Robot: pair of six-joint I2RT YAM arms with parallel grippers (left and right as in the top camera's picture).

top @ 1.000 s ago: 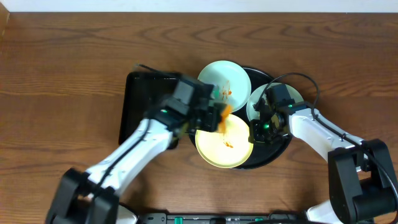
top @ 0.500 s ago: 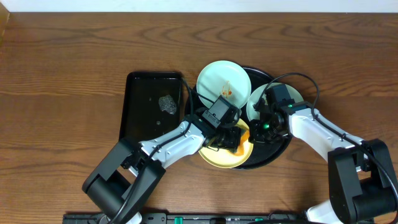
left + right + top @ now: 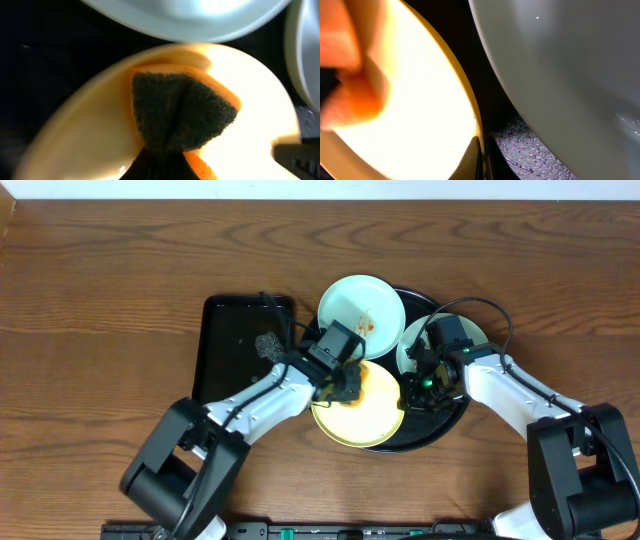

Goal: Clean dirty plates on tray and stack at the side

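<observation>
Yellow plate [image 3: 365, 420], mint plates [image 3: 352, 298], black tray [image 3: 441, 430], orange-black sponge [image 3: 182, 112].

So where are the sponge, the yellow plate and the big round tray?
sponge [image 3: 185, 112], left wrist view, its dark scouring face.
yellow plate [image 3: 378, 418], overhead view, bare inner surface.
round black tray [image 3: 428, 432], overhead view, exposed floor near rim.

Plates [image 3: 361, 302] crowd tray [image 3: 432, 430], left arm [image 3: 262, 395] and right arm [image 3: 510, 385] above, table [image 3: 120, 260] open around.
</observation>
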